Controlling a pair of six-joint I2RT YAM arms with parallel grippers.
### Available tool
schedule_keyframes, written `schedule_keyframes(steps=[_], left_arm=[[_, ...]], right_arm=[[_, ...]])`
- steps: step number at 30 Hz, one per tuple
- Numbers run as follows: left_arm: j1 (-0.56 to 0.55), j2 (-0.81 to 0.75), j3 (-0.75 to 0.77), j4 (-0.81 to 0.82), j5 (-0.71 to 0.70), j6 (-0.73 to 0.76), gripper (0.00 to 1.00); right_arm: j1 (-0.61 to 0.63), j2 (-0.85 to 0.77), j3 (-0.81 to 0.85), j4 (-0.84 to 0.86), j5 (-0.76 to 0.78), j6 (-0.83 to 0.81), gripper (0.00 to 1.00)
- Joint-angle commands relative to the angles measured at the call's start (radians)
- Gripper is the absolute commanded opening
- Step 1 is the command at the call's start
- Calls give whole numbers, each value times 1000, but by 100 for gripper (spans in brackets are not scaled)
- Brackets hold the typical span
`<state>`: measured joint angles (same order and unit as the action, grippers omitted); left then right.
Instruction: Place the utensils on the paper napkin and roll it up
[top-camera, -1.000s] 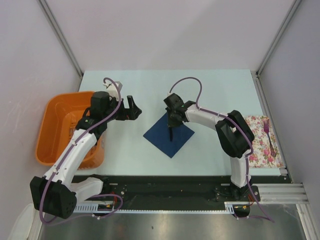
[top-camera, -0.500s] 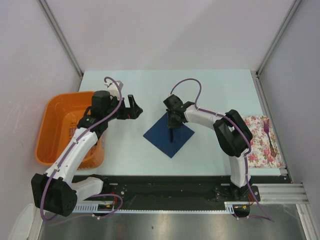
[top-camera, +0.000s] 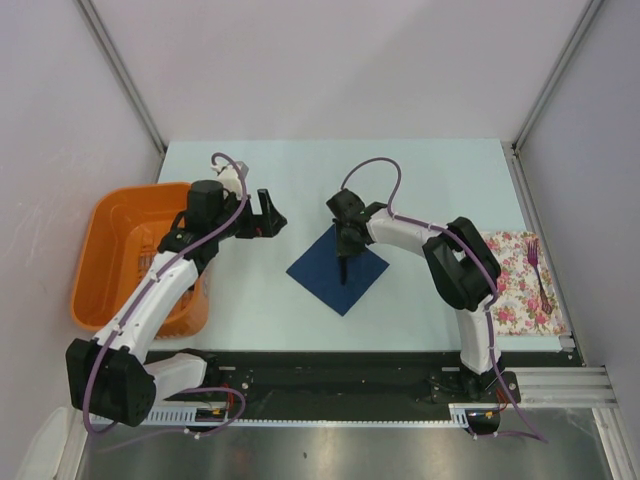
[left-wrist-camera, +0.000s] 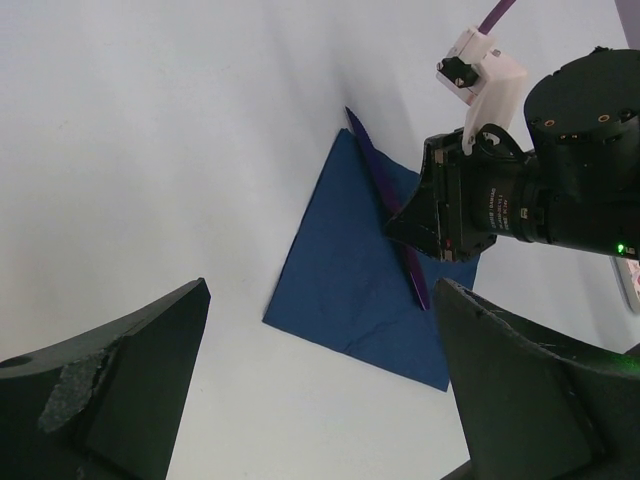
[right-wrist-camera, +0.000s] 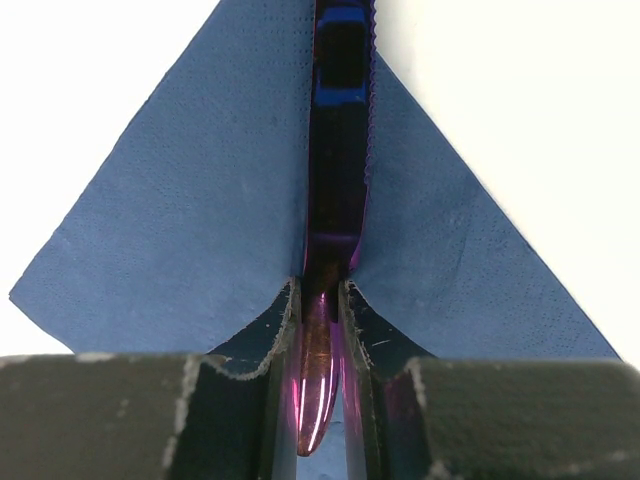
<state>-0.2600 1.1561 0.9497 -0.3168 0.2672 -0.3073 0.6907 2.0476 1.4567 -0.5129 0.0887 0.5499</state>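
Observation:
The navy paper napkin (top-camera: 338, 268) lies diamond-wise on the table's middle. My right gripper (top-camera: 343, 250) stands over it, shut on a purple utensil (right-wrist-camera: 338, 150) with a serrated edge. The utensil runs along the napkin's (right-wrist-camera: 180, 230) diagonal, its rounded handle end pinched between my fingers (right-wrist-camera: 280, 330). In the left wrist view the utensil (left-wrist-camera: 372, 165) lies low along the napkin (left-wrist-camera: 340, 280), its far tip past the corner. My left gripper (top-camera: 268, 215) hovers open and empty left of the napkin. A purple fork (top-camera: 540, 270) rests on the floral cloth at far right.
An orange basin (top-camera: 125, 250) sits at the table's left edge beside the left arm. The white floral cloth (top-camera: 520, 290) lies at the right edge. Grey walls and a metal frame enclose the pale table (top-camera: 430, 190).
The left gripper has drifted slightly right and away from the basin. The right gripper keeps its hold on the purple utensil over the napkin, almost still.

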Motion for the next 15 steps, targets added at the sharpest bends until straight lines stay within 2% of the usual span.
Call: schedule_keyframes(steps=[1,4,7,15], left_arm=[[-5,1,17,27,17,-12,100],[-5,1,18,24,18,-12,100],[-5,1,20,24,20,-10,100],[-5,4,32,9,17,-3,100]], right_arm=[[-16,36,31,8,16,12,17],[-19,34,28,7,11,10,20],[-17,28,30,4,13,12,39],[-22,-4,53,-12,11,-4,40]])
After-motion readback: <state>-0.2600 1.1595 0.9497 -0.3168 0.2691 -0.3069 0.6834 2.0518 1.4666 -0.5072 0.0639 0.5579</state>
